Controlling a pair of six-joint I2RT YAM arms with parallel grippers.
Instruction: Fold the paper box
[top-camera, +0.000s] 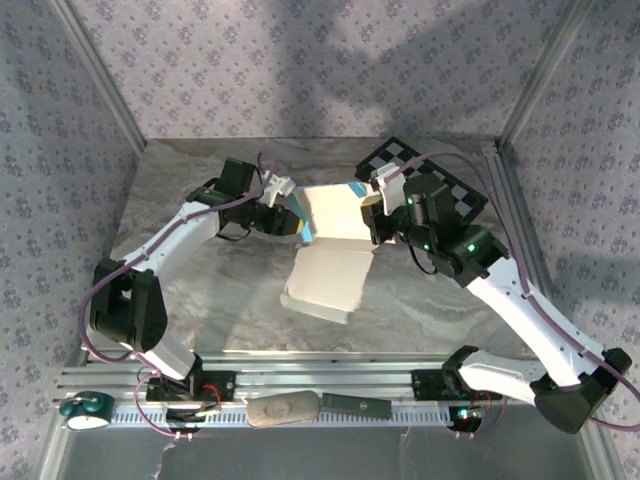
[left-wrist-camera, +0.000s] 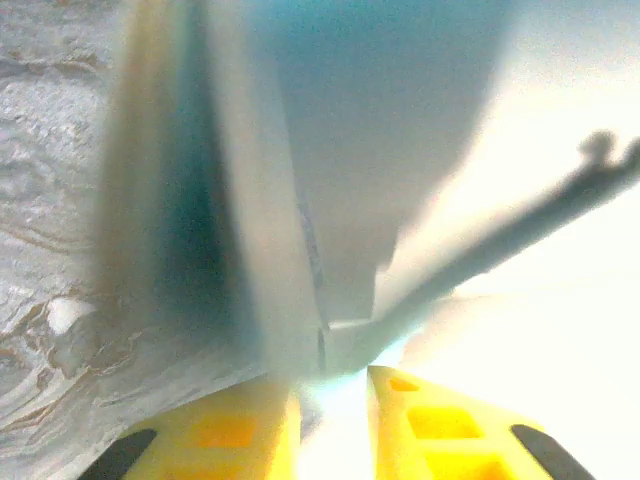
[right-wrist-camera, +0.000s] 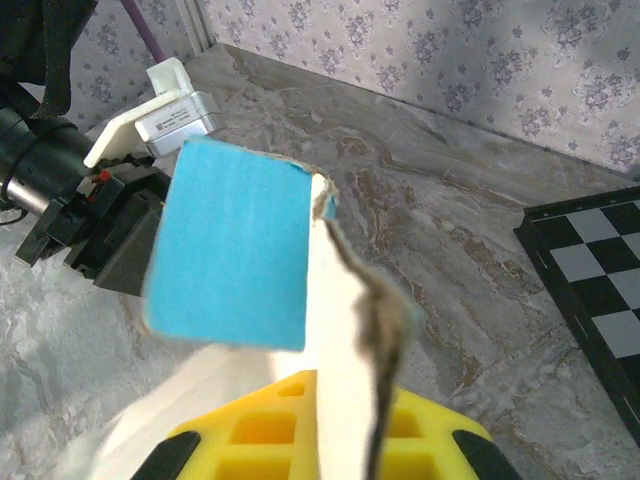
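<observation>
The paper box (top-camera: 330, 275) is held up partly folded above mid-table, white side up, with a turquoise edge showing at its left fold. Its far panel stands between both grippers. My left gripper (top-camera: 288, 218) is at that panel's left edge. In the left wrist view its yellow fingers (left-wrist-camera: 440, 430) stand slightly apart around the blurred white card (left-wrist-camera: 340, 150), so the left gripper (left-wrist-camera: 335, 385) is open. My right gripper (top-camera: 372, 222) is at the right edge. In the right wrist view the right gripper (right-wrist-camera: 345, 390) is shut on a white flap, with a turquoise flap (right-wrist-camera: 235, 255) raised to its left.
A black-and-white checkerboard (top-camera: 440, 175) lies at the back right, just behind the right arm, also visible as the checkerboard (right-wrist-camera: 600, 270). Metal frame posts and patterned walls enclose the table. A rail at the near edge carries a grey oblong object (top-camera: 283, 409) and a teal roll (top-camera: 85, 408).
</observation>
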